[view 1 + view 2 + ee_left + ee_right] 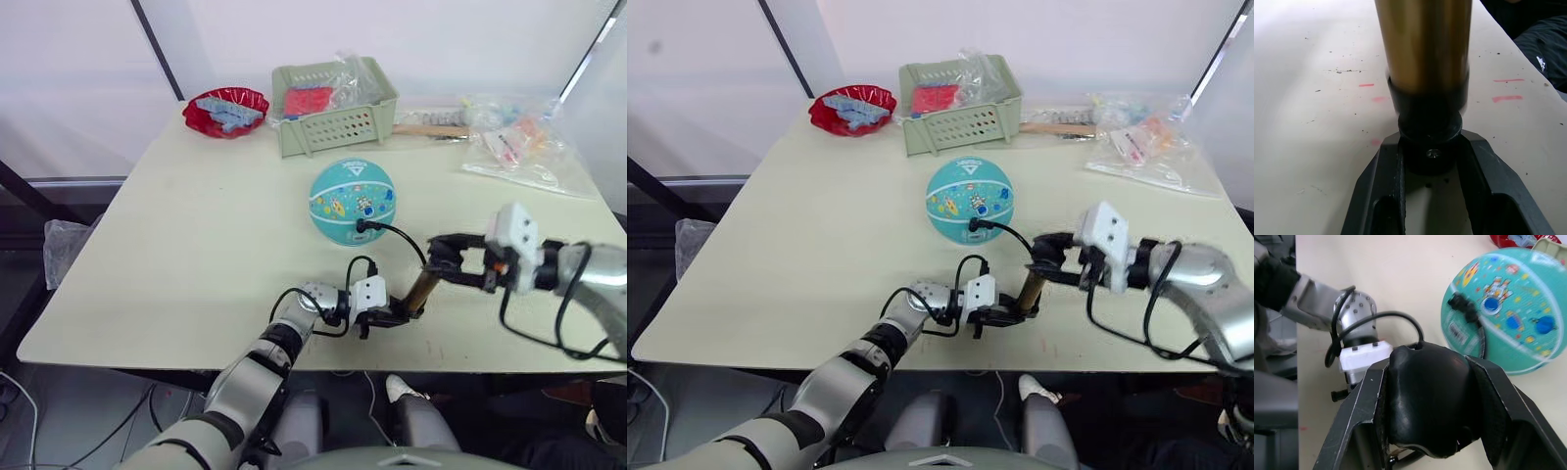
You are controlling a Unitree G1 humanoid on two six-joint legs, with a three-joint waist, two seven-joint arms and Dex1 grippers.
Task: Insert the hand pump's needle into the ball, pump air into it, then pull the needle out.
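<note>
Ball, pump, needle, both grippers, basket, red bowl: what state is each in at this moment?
ball: round, resting on the table, hose fitting plugged into it.
needle: inserted, pin hidden inside the ball.
hand pump: tilted, base held just above the table.
left gripper: jaws shut on the pump's bottom cap.
right gripper: jaws shut on the pump's handle.
green basket: upright, holding bagged items.
red bowl: upright, holding blue pieces.
</note>
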